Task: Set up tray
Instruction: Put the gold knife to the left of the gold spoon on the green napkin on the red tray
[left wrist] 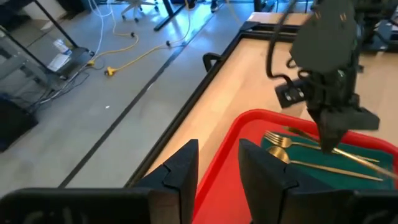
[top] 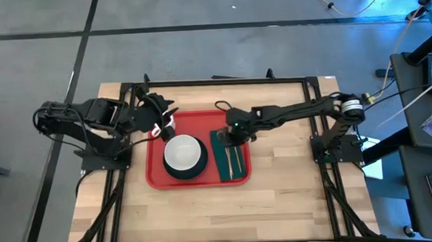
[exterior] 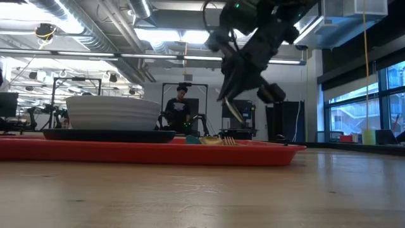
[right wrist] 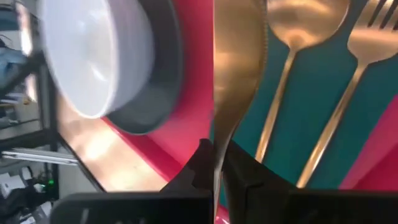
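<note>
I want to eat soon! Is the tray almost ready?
Nearly. The flat red plastic tray already holds a white bowl on a dark plate, plus a gold spoon and fork on the dark green napkin. The right gripper holds the gold knife above the napkin; placing it remains.

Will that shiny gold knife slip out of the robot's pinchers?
It might. The knife looks smooth and polished, and the right gripper pinches it near the middle. It looks stiff, not bendy. It would probably land on the green napkin.
</note>
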Robot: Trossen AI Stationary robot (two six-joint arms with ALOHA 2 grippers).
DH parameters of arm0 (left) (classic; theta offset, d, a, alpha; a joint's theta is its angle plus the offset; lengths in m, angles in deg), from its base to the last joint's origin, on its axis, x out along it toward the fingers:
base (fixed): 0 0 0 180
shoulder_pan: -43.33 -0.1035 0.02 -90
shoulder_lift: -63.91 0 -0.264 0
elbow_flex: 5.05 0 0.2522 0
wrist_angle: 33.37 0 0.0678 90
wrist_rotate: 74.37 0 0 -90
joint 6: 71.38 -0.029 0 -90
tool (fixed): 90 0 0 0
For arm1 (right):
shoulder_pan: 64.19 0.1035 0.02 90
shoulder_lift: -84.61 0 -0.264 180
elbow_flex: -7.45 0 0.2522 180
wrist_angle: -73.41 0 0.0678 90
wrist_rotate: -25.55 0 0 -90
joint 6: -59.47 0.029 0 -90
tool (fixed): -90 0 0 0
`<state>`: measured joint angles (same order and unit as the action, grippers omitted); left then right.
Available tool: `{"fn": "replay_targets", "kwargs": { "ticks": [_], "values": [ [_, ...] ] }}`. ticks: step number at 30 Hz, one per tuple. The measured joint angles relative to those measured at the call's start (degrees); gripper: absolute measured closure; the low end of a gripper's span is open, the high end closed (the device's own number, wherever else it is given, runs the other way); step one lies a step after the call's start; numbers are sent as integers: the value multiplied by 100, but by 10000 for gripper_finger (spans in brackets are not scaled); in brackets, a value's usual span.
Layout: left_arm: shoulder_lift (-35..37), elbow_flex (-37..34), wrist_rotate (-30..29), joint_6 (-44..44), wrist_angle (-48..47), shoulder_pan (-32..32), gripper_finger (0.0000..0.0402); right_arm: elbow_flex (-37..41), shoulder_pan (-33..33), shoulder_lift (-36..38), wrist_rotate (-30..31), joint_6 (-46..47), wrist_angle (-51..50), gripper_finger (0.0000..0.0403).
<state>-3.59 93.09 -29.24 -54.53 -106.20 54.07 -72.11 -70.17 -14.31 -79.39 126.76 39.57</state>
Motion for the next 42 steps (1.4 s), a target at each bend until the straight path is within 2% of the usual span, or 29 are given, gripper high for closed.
{"fn": "replay_targets", "kwargs": {
  "ticks": [4,8,14,17,26,42],
  "values": [
    [0,0,286,-67,0,-262,296,-36,-1,-290,-100,130,89,395],
    [0,0,584,-154,0,-459,299,-486,0,-611,-128,-89,29,395],
    [0,0,796,-156,0,-618,300,-1785,-12,-1363,-68,-914,-1586,395],
    [0,0,931,-156,-2,-614,300,-2221,-41,-1614,-33,-947,-2046,395],
    [0,0,1331,-158,-81,-614,300,-2271,-232,-1663,-79,-330,-2263,392],
    [0,0,1306,-306,-315,-614,303,-2265,-190,-1849,8,-171,-1854,392]
  ]
}}
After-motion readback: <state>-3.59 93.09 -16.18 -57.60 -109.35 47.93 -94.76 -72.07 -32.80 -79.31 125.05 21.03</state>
